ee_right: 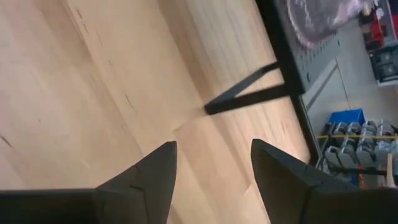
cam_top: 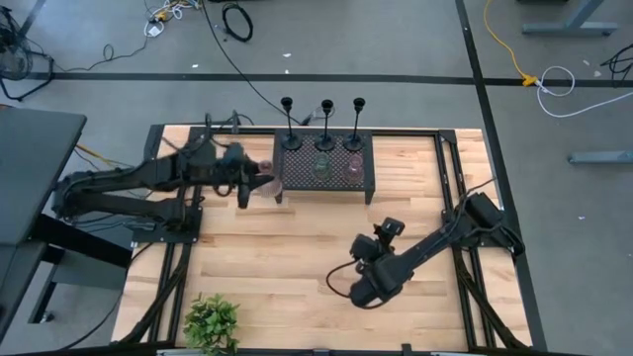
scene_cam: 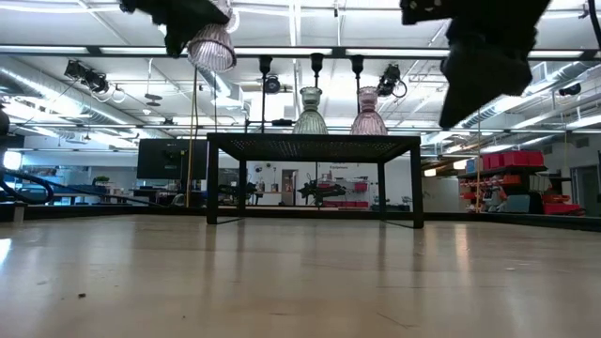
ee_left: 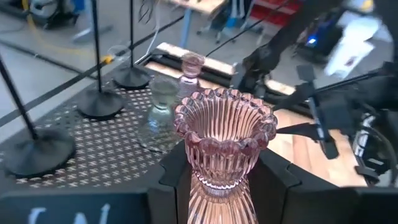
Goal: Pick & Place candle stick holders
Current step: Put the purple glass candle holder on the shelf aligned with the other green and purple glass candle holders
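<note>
Overhead, the left tool (cam_top: pixel 259 184) grips a pink glass candle stick holder (ee_left: pixel 224 146), its two dark fingers (ee_left: pixel 173 177) pressed on either side of the ribbed body below the flared, scalloped cup. In the low view the glass (scene_cam: pixel 212 45) hangs high above the counter (cam_top: pixel 297 247), wide end down, long axis close to vertical with a slight lean. The left arm reaches in level from its base, wrist just outside the near end of the black perforated stand (cam_top: pixel 326 166).

Ahead of that tool, on the stand, a clear-greenish glass holder (scene_cam: pixel 311 111) and a second pink one (scene_cam: pixel 368 112) stand upright side by side. Beyond them three tall black stem holders (cam_top: pixel 324 124) rise upright in a row along the stand's far edge, round feet on the mesh. The stand top nearest the held glass is bare mesh.

Away from all this, the right tool (ee_right: pixel 211 180) hangs over bare wood with its fingers parted and nothing between them, pointing toward a stand leg (ee_right: pixel 249 98). Its arm is folded low over the counter's right half. A green leafy plant (cam_top: pixel 212 322) sits at the front edge, well apart from both tools.
</note>
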`<state>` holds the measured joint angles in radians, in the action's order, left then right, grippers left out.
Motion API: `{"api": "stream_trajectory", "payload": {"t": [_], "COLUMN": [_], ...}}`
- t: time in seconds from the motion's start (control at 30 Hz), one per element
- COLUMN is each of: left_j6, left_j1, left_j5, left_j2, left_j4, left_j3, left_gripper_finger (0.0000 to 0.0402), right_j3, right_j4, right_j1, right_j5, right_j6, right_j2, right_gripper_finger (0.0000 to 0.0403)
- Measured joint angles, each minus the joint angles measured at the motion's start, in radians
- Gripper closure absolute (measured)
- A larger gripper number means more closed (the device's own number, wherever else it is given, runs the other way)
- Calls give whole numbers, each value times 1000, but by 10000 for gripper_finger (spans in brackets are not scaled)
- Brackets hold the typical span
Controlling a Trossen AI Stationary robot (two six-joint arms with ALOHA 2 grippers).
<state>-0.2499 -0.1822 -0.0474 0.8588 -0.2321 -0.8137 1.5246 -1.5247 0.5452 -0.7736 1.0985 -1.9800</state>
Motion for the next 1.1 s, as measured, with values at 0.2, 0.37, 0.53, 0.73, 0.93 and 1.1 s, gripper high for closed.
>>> {"api": "stream_trajectory", "payload": {"t": [0.2, 0.37, 0.53, 0.73, 0.93, 1.1], "left_j6": [132, 236, 260, 257, 268, 283], "left_j1": [-1, -33, -93, -176, -224, -260], "left_j5": [84, 94, 131, 155, 279, 322], "left_j2": [-75, -30, 12, 108, 236, 314], "left_j4": [444, 714, 799, 798, 808, 809], "left_j3": [307, 469, 491, 463, 379, 361], "left_gripper_finger": [281, 281, 281, 281, 281, 281], "right_j3": [-28, -28, -28, -28, -67, -146], "right_j4": [14, 41, 67, 212, 283, 332], "right_j1": [38, 56, 61, 61, 61, 60], "right_j5": [5, -17, -18, -15, -16, 32], "right_j6": [153, 202, 260, 200, 187, 209], "right_j2": [0, 1, 19, 24, 25, 28], "right_gripper_finger": [198, 198, 198, 198, 198, 198]}}
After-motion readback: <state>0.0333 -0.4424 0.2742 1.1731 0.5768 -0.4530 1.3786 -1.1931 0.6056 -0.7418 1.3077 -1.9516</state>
